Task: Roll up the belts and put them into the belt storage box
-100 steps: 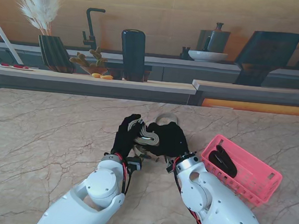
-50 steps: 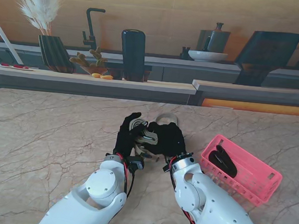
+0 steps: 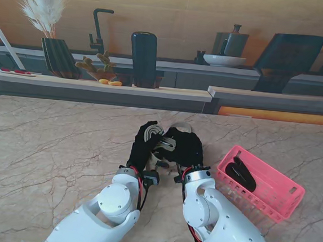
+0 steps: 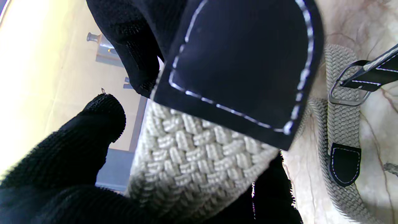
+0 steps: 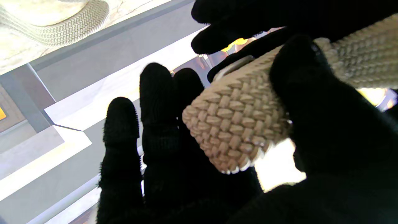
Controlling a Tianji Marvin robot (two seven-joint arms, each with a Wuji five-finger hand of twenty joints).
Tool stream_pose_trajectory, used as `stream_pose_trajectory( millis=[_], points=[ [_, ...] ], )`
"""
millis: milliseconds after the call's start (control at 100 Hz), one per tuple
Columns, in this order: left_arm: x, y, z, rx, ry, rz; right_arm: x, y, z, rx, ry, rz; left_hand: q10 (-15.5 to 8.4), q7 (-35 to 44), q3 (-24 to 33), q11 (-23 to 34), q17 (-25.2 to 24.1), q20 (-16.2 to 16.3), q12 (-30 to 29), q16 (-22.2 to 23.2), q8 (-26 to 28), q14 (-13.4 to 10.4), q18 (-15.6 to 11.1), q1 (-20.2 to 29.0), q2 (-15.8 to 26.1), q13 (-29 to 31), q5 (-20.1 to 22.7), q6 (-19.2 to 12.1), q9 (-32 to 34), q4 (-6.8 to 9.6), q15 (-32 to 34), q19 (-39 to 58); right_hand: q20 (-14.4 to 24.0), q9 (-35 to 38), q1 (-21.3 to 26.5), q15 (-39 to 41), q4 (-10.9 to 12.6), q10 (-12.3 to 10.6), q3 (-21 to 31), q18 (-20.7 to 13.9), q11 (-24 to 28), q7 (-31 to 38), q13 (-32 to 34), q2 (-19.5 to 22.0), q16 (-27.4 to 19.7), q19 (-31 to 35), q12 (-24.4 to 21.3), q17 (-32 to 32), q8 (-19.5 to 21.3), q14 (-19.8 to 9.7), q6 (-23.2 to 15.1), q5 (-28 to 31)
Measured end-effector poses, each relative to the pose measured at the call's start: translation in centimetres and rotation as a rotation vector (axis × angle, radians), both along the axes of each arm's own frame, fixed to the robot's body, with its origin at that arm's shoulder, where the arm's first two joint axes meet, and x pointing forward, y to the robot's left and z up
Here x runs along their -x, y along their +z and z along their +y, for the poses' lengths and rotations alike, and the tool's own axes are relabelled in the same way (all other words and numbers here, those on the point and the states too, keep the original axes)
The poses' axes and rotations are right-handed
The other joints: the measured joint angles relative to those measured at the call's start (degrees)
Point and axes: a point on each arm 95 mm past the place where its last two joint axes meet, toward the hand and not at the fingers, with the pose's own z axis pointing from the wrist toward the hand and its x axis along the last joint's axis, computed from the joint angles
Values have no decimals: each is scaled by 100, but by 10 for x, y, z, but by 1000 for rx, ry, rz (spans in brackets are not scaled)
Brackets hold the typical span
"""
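Observation:
A beige woven belt (image 3: 161,141) with dark leather ends is held between both black-gloved hands at the table's middle. My left hand (image 3: 144,144) is shut on its rolled part (image 4: 192,149), with the navy stitched tip (image 4: 242,62) lying over the weave. My right hand (image 3: 184,148) pinches the same roll (image 5: 239,124) between thumb and fingers. The belt's loose tail with its metal buckle (image 4: 345,90) lies on the marble, and a loop (image 3: 179,126) shows beyond the hands. The pink storage basket (image 3: 268,194) stands to the right with a dark rolled belt (image 3: 239,172) inside.
A raised counter ledge (image 3: 96,86) runs along the table's far edge, carrying a vase with pampas grass (image 3: 57,55), a small plant (image 3: 95,67) and a dark cylinder (image 3: 143,60). Bare marble (image 3: 46,145) spreads to the left of the hands.
Both hands have shifted slightly farther from me and closer together, with the right forearm swinging left. The belt roll between them has turned a little tighter.

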Motion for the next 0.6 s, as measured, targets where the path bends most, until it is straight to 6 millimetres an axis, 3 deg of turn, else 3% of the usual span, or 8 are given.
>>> stream_pose_trajectory(
  millis=[140,270,430,530,560,600],
  points=[
    [-1,-2,-2,-17,-17,12,1,-2,0,-13,-3,8,0,-112,-402,-106,-113,20,-35,0,26,0,0,259,373,-130,-8,-54,0,16,-15,4,-4,0,0,3,1,0,1,0,18,7,0,-1,0,1,-2,0,20,0,28,18],
    [-2,-4,-3,1,-24,40,3,-3,2,-25,23,15,0,-114,-771,-107,-174,80,-36,0,91,0,0,588,701,-136,-8,-55,0,16,-17,36,-9,0,15,4,9,-21,23,0,73,167,0,-1,0,2,-10,0,83,-11,490,106],
    [-1,-5,-4,-10,-19,43,5,-7,5,-26,60,33,0,-108,-765,-70,-26,191,-36,0,165,0,0,1164,1081,54,12,-56,101,16,87,236,-17,0,15,7,10,4,29,0,91,303,0,-1,0,2,-21,0,94,-8,697,114],
    [-1,-6,-3,-12,-8,46,5,-9,7,-23,74,41,24,44,-732,16,181,216,-36,-3,230,-3,9,1490,1148,408,257,-57,459,-32,223,395,-66,0,15,9,10,39,29,0,92,357,0,-1,0,2,-28,0,95,28,766,114],
    [-1,-6,-2,-11,-4,48,5,-9,7,-21,77,43,71,123,-920,16,241,217,-36,-3,226,-7,24,1702,1146,500,369,-68,565,-105,240,452,-67,0,15,9,10,57,29,0,92,363,0,-1,-2,2,-38,0,95,45,790,115],
    [-1,-6,-2,-4,1,51,5,-10,8,-16,81,46,130,209,-1703,-4,329,218,133,-45,143,-11,60,2307,1214,687,537,-96,729,-151,313,513,-69,0,15,9,8,73,29,0,91,365,0,-1,-6,2,-79,0,95,56,816,114]
  ],
)
